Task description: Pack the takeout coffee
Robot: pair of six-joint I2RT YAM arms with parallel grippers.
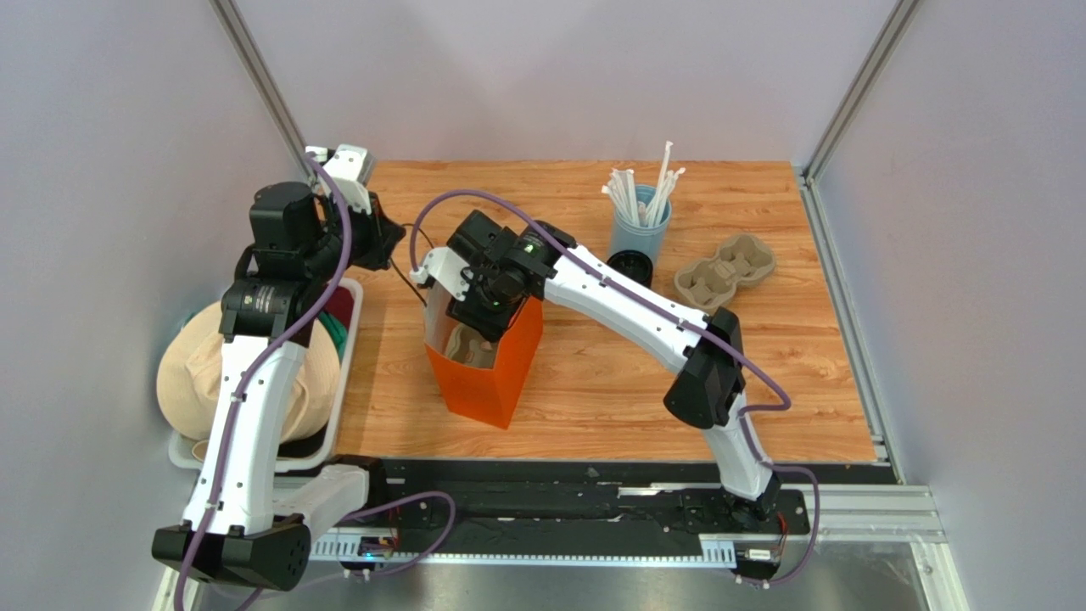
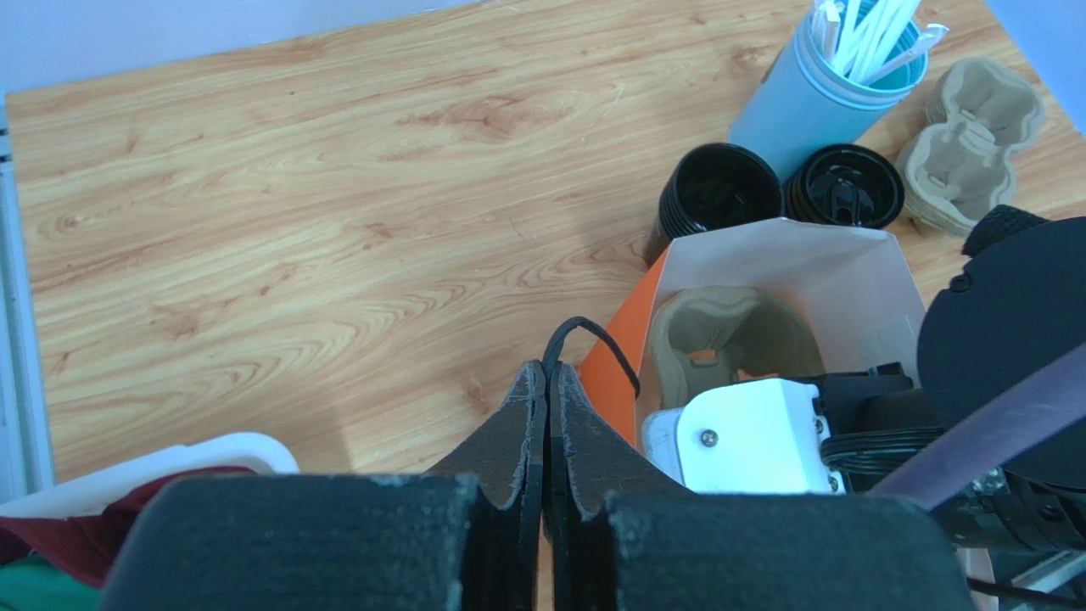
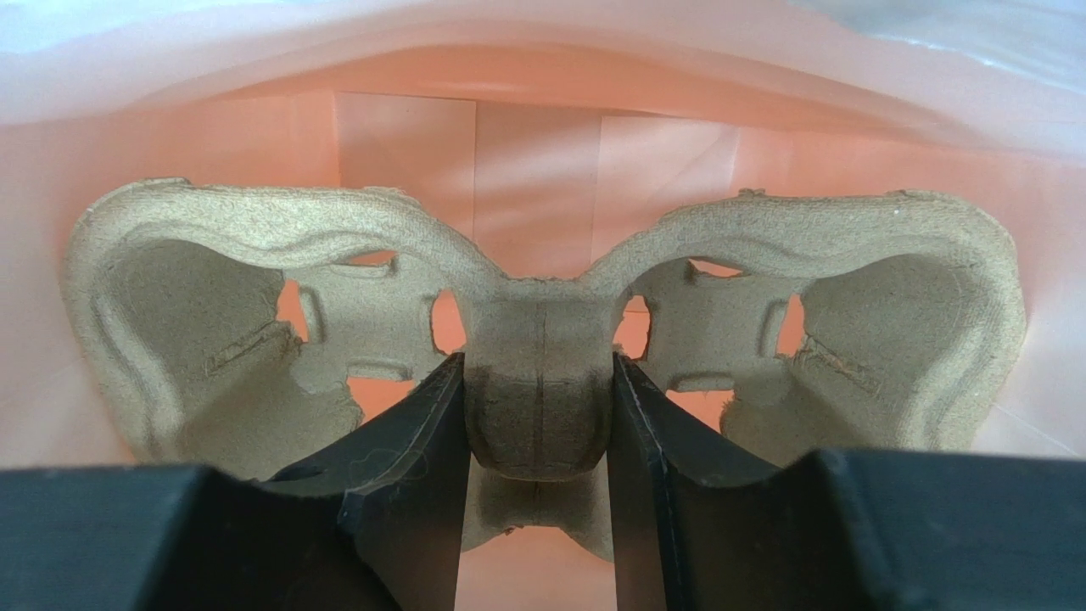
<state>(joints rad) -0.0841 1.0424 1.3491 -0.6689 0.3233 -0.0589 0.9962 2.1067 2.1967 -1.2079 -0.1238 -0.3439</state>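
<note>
A stack of black lids stands on the table beside the blue straw cup, next to a stack of dark round cups [image 2: 714, 191]; a dark cup [image 1: 629, 267] also shows from above. The orange paper bag [image 1: 491, 369] stands upright at mid-table. My left gripper [image 2: 547, 382] is shut on the bag's thin black handle cord [image 2: 599, 344] at its rim. Inside the bag, my right gripper [image 3: 538, 382] is shut on the centre ridge of a moulded cardboard cup tray [image 3: 535, 318]. From the left wrist, that tray [image 2: 727, 331] shows down in the bag.
A pale blue cup of white straws [image 1: 640, 229] and a second cardboard cup tray [image 1: 727, 270] sit at the back right. A white bin [image 1: 344, 382] holding a beige cloth bundle hangs off the table's left edge. The right arm [image 1: 637, 312] stretches across the table.
</note>
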